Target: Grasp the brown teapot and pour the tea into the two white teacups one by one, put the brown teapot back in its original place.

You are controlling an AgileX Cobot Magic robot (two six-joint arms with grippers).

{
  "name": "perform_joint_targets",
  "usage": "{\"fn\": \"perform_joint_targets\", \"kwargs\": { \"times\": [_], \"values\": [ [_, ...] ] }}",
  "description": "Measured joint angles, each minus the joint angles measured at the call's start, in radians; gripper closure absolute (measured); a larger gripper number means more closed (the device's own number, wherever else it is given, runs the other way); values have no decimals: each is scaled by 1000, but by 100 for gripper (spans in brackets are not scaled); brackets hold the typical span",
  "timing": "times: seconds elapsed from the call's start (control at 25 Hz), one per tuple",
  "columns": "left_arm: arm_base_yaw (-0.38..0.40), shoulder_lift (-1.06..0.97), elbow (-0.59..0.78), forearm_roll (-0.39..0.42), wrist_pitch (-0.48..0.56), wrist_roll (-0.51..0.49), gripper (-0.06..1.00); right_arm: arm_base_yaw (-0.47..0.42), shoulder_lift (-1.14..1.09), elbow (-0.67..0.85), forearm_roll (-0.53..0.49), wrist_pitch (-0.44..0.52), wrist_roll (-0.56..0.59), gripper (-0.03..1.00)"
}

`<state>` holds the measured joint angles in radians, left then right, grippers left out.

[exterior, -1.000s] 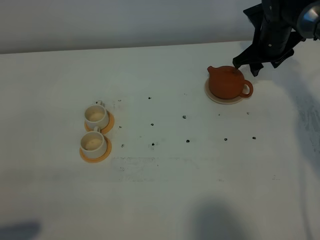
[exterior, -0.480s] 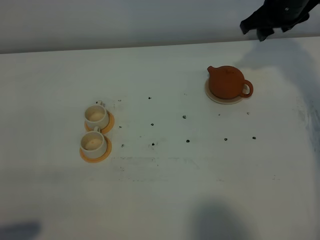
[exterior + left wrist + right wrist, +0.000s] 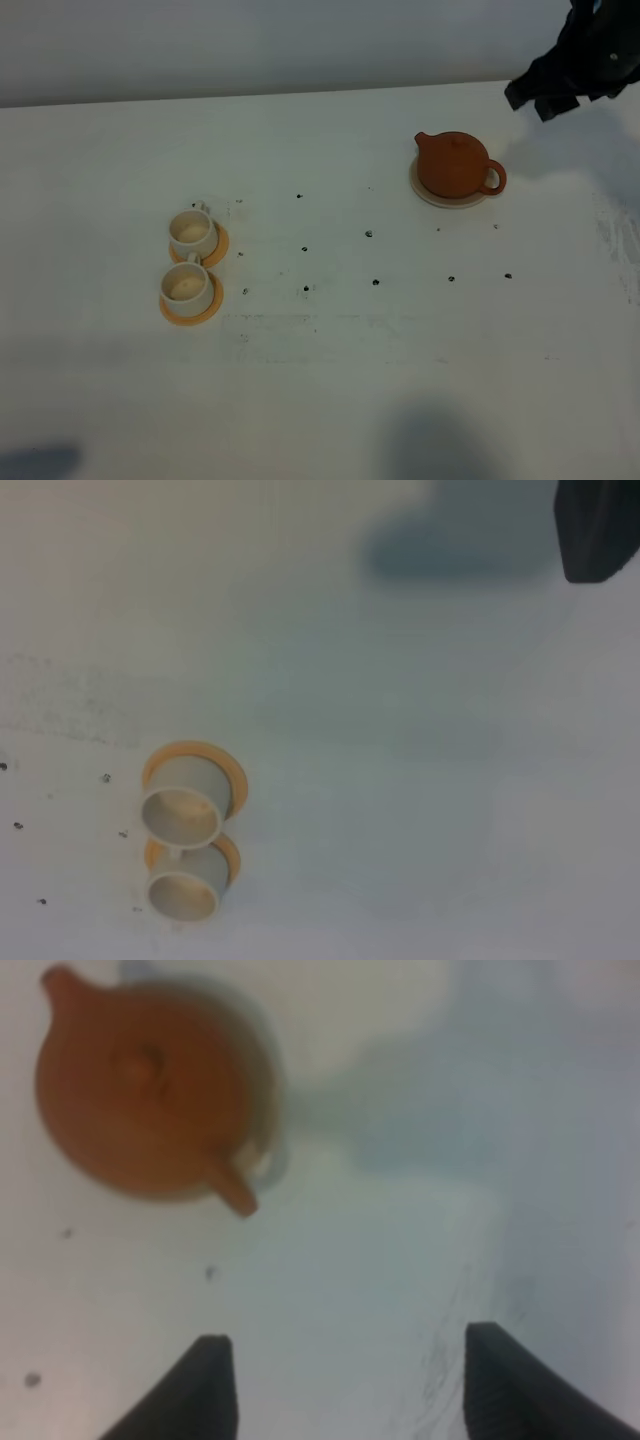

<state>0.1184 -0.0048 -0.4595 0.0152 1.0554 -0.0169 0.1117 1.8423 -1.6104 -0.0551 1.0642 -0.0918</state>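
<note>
Now the brown teapot (image 3: 455, 164) is sitting on the pale round coaster (image 3: 427, 192) toward the far right of the white table (image 3: 400, 380), its spout pointing left and its loop handle pointing right. The right gripper (image 3: 533, 102) is hanging in the air farther back and to the right of the pot, apart from it and touching nothing. In the right wrist view its two dark fingers (image 3: 208, 1390) are standing wide apart with only bare tabletop between them, and the blurred pot is lying beyond the fingertips, off to one side. The right arm is reaching in from the far right corner.

Well to the left, the far white teacup (image 3: 192, 232) and the near white teacup (image 3: 186, 287) are resting on orange saucers (image 3: 221, 246), close together. A broad, speckled stretch of table is lying open between cups and pot.

Only a dark sliver of the left gripper (image 3: 596, 530) is showing, so I cannot tell how its jaws are standing.
</note>
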Motion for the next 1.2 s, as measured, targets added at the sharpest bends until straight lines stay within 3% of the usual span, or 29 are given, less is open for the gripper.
{"fn": "perform_joint_targets", "kwargs": {
  "times": [0.12, 0.4, 0.6, 0.76, 0.88, 1.2],
  "values": [
    [0, 0, 0, 0, 0, 0, 67, 15, -71, 117, 1, -104, -51, 48],
    [0, 0, 0, 0, 0, 0, 67, 31, -138, 355, 5, -385, -350, 48],
    [0, 0, 0, 0, 0, 0, 67, 11, -92, 392, 8, -463, -472, 48],
    [0, 0, 0, 0, 0, 0, 67, -6, -3, 324, 7, -404, -550, 48],
    [0, 0, 0, 0, 0, 0, 67, -13, 58, 221, 24, -295, -596, 49],
    [0, 0, 0, 0, 0, 0, 67, -36, 157, 7, 104, -125, -631, 54]
  ]
}}
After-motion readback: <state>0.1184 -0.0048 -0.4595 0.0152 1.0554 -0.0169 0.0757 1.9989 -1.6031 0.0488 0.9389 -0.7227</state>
